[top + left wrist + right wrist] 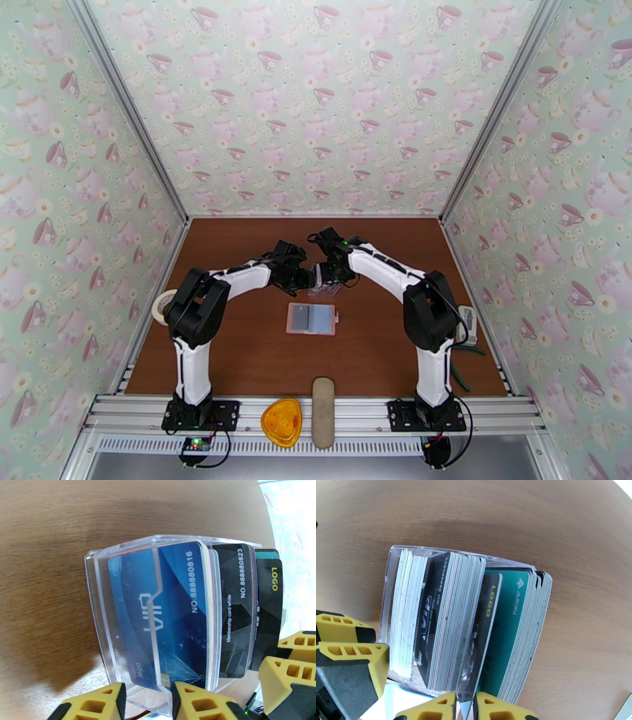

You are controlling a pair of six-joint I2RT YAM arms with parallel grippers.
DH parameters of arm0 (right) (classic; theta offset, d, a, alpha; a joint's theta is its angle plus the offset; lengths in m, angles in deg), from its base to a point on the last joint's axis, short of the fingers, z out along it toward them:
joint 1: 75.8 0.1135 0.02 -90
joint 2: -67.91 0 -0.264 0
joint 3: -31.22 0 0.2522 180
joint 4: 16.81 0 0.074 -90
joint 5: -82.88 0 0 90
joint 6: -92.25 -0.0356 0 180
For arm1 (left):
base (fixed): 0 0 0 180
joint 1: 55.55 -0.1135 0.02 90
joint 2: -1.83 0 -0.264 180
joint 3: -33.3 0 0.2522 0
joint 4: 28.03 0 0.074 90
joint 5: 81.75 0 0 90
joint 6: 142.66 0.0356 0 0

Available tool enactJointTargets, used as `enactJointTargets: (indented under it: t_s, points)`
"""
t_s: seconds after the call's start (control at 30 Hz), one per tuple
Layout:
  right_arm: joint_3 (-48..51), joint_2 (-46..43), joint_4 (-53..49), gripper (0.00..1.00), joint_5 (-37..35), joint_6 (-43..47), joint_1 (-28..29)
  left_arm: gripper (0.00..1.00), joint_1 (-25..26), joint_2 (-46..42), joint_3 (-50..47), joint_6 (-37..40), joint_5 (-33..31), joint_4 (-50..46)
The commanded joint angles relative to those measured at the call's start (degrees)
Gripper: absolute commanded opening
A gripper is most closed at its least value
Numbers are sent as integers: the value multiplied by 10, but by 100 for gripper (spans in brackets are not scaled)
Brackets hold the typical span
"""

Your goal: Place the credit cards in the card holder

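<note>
Right now, at the far left edge of the table, I see a roll of tape lying beside the left arm. Moving in, my left gripper is clamped on the near wall of the clear rack, whose plastic fills the gap between the yellow fingers. The rack stands at mid-table where both arms meet. The credit cards are packed upright in it: a blue one at the front, then black ones, with white and teal ones in the rows behind.

The card holder lies open and flat on the table, apart from the rack on the side nearer the arm bases, roughly midway between the two arms.

On the right, one black card with yellow lettering leans out of the stack. Its lower edge runs down between the tips of my right gripper. The fingers flank it closely, but I cannot tell whether they are pinching it.
</note>
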Motion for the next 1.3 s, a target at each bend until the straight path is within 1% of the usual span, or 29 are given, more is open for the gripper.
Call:
enactJointTargets:
  t_s: [0.0,0.37,0.6,0.83,1.03,1.17,1.27]
  points:
    - [-11,11,3,22,16,-8,-6,37,-8,10,-1,5,-16,-39]
    - [-62,41,-4,22,27,-11,-21,37,-7,11,1,4,-16,-39]
    - [-89,59,-9,19,35,-16,-25,37,-7,9,0,4,-17,-41]
    - [-89,53,-12,15,35,-23,-25,37,-7,8,-1,4,-17,-41]
    - [-72,36,-4,14,41,-39,-25,37,-7,10,1,4,-15,-39]
    - [-75,41,-12,14,42,-54,-25,37,-7,10,1,1,-13,-36]
    - [-73,40,-14,8,30,-75,-25,37,-6,9,1,0,-12,-35]
